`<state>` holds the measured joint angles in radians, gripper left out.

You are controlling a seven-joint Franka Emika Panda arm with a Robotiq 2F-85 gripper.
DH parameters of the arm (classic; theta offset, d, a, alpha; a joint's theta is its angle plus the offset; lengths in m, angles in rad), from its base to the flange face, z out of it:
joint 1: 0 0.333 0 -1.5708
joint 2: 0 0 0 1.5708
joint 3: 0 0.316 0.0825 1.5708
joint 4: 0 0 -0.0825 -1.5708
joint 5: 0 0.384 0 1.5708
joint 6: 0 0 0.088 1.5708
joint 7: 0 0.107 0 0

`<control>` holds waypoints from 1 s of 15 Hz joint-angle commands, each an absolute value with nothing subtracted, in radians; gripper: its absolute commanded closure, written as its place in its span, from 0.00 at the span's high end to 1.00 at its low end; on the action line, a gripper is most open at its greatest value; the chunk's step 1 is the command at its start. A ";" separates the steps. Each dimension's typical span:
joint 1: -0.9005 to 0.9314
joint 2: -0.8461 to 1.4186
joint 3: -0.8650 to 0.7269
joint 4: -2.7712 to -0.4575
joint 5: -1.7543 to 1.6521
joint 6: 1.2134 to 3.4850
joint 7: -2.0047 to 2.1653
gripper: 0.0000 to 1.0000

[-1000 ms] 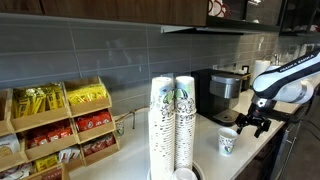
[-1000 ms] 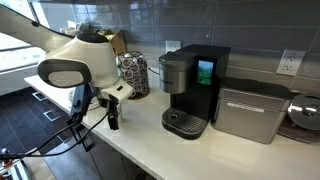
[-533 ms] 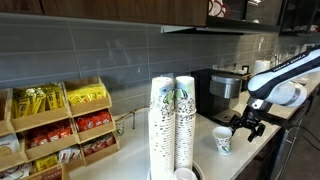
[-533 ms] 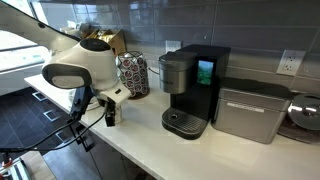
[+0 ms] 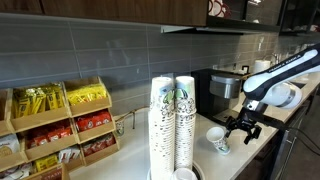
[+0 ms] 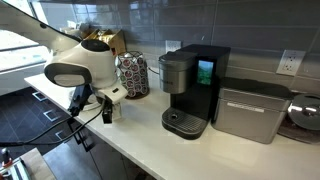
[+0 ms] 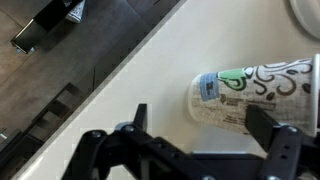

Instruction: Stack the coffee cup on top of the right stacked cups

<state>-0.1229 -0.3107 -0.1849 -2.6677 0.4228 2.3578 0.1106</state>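
Your claw (image 5: 240, 128) hung low over the white bench (image 5: 212, 166) with its jaws spread apart, gripping nothing, the coffee cup (image 5: 217, 141) just beside it and well apart from the right stacked cups (image 5: 185, 120).

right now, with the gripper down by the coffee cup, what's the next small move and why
Probably nudge the gripper so the coffee cup sits centred between its jaws, then close. In the wrist view the jaws stand open and only the cup's narrow end lies between them, so no grasp is made yet. The right stacked cups come afterwards.
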 commanded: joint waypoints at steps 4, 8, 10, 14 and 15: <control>-0.110 -0.314 -0.129 -2.672 0.428 2.391 0.199 1.00; -0.107 -0.314 -0.102 -2.667 0.425 2.404 0.252 1.00; -0.107 -0.315 -0.088 -2.665 0.430 2.421 0.296 1.00; -0.109 -0.312 -0.080 -2.654 0.419 2.413 0.334 1.00; -0.109 -0.312 -0.075 -2.652 0.418 2.414 0.345 1.00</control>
<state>-0.1115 -0.3114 -0.0715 -2.6531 0.4216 2.4164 0.3425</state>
